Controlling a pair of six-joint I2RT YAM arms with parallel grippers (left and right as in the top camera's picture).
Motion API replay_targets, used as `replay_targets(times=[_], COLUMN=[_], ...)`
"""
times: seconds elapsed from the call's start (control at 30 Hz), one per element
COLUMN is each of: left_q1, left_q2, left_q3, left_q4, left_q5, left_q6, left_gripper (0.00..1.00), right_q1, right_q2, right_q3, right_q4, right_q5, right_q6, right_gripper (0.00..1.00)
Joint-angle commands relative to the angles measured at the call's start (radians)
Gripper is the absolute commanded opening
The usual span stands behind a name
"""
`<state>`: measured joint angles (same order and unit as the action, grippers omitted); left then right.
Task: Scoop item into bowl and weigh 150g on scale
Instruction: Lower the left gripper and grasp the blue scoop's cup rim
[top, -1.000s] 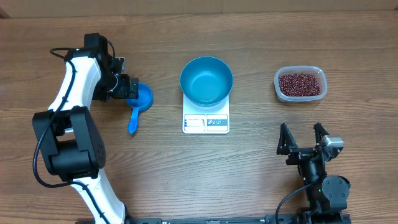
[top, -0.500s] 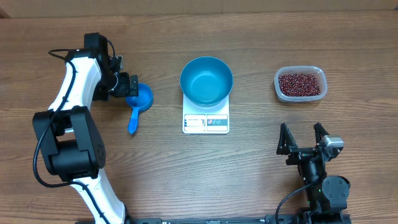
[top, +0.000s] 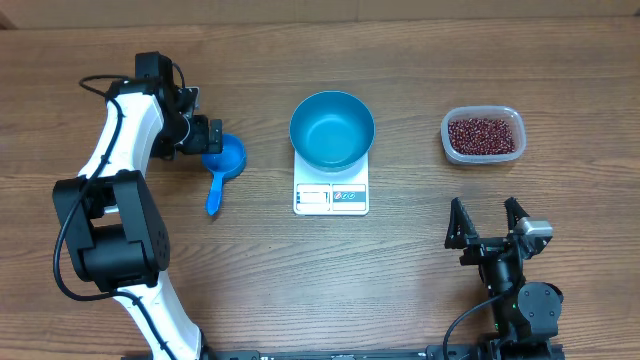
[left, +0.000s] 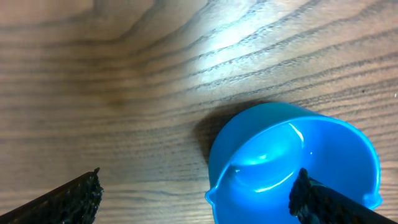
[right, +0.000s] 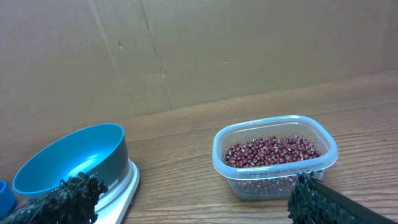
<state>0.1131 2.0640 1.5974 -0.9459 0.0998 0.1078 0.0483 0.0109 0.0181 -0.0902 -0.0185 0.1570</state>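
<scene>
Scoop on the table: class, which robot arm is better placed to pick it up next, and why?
Left, most likely. The left gripper, open, is right beside the scoop; the right gripper, also open, is far off, past the scale.

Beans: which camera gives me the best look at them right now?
Right wrist: the beans sit in the clear tub close up, individual grains visible. Overhead shows the beans small, from above. Left wrist shows the scoop, no beans.

Your wooden table (top: 420, 280) carries three items directly:
- white scale (top: 331, 198) at centre;
- blue scoop (top: 230, 160) to its left (handle toward the arms' bases);
- clear plastic tub (top: 445, 136) well apart, on the right.
</scene>
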Motion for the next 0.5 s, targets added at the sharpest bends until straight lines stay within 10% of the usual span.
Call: replay_targets(times=[0.0, 0.47], left_q1=[-0.006, -0.023], left_q2=[0.01, 0.01], left_q3=[-0.008, -0.008], left_q4=[0.018, 0.058], left_q5=[-0.007, -0.006], left_q6=[0.121, 0.158], left_gripper=[1.0, 1.0], right_q1=[0.007, 0.007], right_q2=[-0.008, -0.008], right_q3=[-0.01, -0.01], right_q4=[0.006, 0.006], right_q5=[0.006, 0.006], right_q6=[-0.005, -0.005], right_gripper=[1.0, 1.0])
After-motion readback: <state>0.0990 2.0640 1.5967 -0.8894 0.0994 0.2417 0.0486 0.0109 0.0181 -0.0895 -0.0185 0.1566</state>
